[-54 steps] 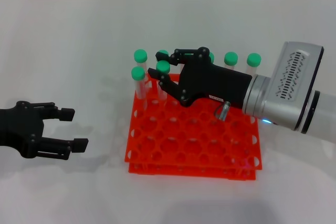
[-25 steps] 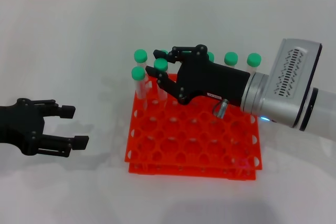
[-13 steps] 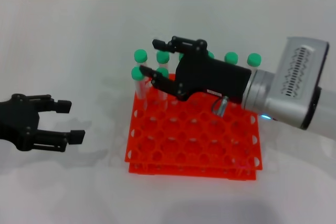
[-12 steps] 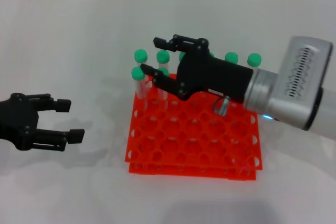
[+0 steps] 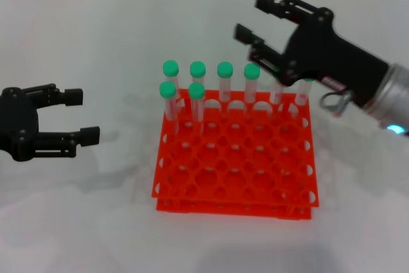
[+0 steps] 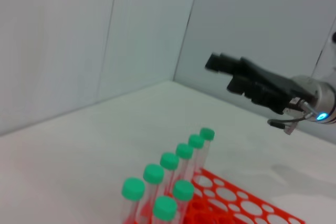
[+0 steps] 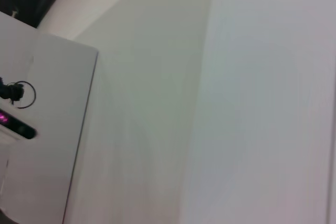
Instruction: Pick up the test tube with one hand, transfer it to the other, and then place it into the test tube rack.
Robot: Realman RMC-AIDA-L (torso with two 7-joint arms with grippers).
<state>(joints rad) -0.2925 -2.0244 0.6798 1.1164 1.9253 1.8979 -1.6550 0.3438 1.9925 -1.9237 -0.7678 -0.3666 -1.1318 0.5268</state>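
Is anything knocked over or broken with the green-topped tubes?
No, nothing stands out. Every test tube stands upright in the far rows of the test tube rack. The right gripper hangs open above its far corner; the left gripper waits open beside it.

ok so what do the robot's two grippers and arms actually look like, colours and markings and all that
Both are matte black two-finger grippers with jointed linkage fingers. The right gripper has a small white printed label on its body, a grey cable loop beneath it, and a silver cylindrical wrist with a blue-green light. The left gripper is all black with blocky fingertips and no visible label; its wrist is out of view.
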